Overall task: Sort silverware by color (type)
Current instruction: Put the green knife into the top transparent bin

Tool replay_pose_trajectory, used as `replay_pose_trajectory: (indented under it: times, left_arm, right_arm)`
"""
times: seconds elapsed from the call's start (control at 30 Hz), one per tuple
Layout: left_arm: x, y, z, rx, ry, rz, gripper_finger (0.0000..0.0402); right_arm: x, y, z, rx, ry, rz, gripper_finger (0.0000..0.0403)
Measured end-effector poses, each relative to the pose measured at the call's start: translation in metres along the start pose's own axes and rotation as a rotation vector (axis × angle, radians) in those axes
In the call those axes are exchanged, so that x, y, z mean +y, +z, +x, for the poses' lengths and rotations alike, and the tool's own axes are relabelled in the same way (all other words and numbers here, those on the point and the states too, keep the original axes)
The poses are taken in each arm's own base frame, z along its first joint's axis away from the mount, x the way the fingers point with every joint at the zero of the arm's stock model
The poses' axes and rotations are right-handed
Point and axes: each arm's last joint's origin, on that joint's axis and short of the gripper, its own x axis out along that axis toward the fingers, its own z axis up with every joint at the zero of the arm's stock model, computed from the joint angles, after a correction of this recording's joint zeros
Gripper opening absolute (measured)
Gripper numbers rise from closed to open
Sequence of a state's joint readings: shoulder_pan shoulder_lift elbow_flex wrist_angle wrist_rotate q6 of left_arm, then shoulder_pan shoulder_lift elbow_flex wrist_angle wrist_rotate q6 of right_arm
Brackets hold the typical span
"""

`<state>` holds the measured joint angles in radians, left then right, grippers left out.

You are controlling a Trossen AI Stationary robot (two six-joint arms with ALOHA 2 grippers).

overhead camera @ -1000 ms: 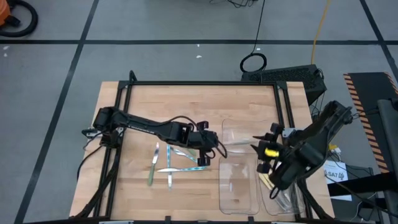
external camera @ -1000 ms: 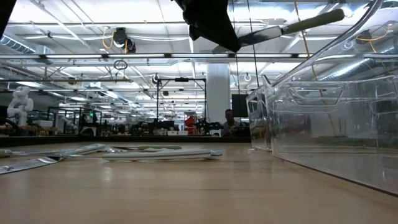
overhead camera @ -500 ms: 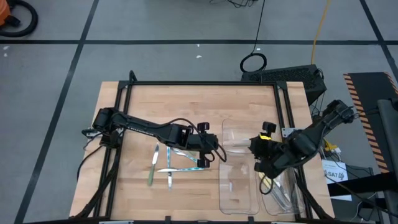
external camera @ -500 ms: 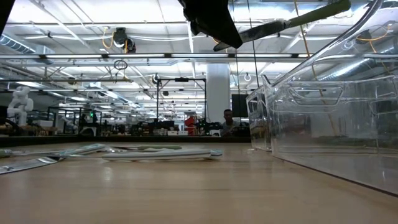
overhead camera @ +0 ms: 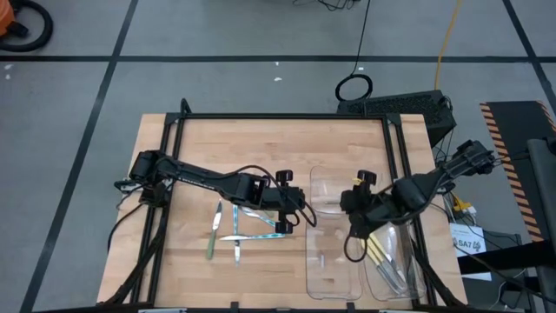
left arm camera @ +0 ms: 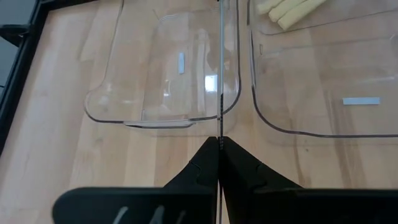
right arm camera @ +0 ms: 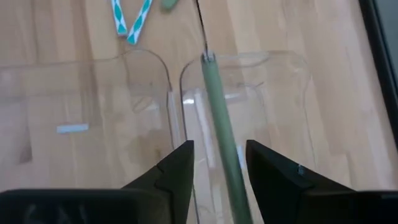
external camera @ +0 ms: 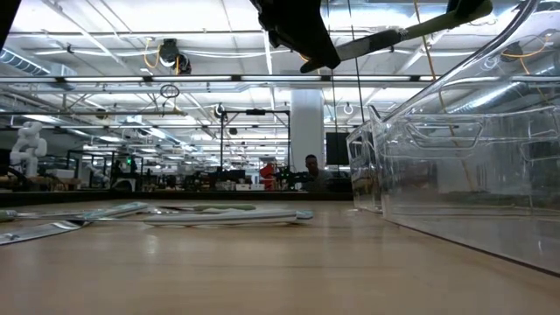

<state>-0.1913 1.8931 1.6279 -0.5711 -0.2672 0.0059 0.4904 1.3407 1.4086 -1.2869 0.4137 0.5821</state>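
My left gripper [overhead camera: 294, 212] is over the table's middle, shut on a slim utensil with a metal end [left arm camera: 221, 74] and a pale green handle [right arm camera: 219, 118]. The utensil sticks out level toward the right, above the clear trays, and shows high in the low view [external camera: 385, 37]. My right gripper [overhead camera: 349, 211] is open. In its wrist view its fingers [right arm camera: 179, 167] stand on either side of the green handle without plainly touching it. Several more utensils [overhead camera: 234, 230] lie flat on the wood to the left. Yellow-handled ones [overhead camera: 380, 254] lie in the right tray. My left gripper pinches the utensil's thin metal end [left arm camera: 220, 132] between its two shut fingers, coming slanted down from the table's left, with the fingers along the utensil. The utensil is lifted clear and points level toward the right, over the trays.
Clear plastic trays stand on the table's right half: a far one [overhead camera: 334, 193], a near middle one [overhead camera: 333, 261] and a right one [overhead camera: 408, 274]. In the right wrist view two light-blue-handled utensils [right arm camera: 129, 18] form a V on the wood. Black frame rails edge the table [overhead camera: 278, 116].
My right gripper has moved down and turned, closing in on the utensil held by my left gripper. It now stands around the green handle. My left gripper has kept hold of the utensil and has stayed nearly still.
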Motion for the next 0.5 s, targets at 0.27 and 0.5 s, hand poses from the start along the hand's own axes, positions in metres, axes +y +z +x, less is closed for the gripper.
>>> replay_pose_trajectory:
  times: [0.27,0.5]
  left_arm:
    - [0.0002,-0.0002,0.0,0.002,0.006,-0.007,0.0008]
    - [-0.0008,0.0,-0.0003,0.0,0.003,-0.037,0.0014]
  right_arm:
    - [-0.0029,0.0011,0.0017,0.027,0.021,-0.024,0.0029]
    - [-0.0031,0.0013,0.0017,0.021,0.012,-0.041,0.0026]
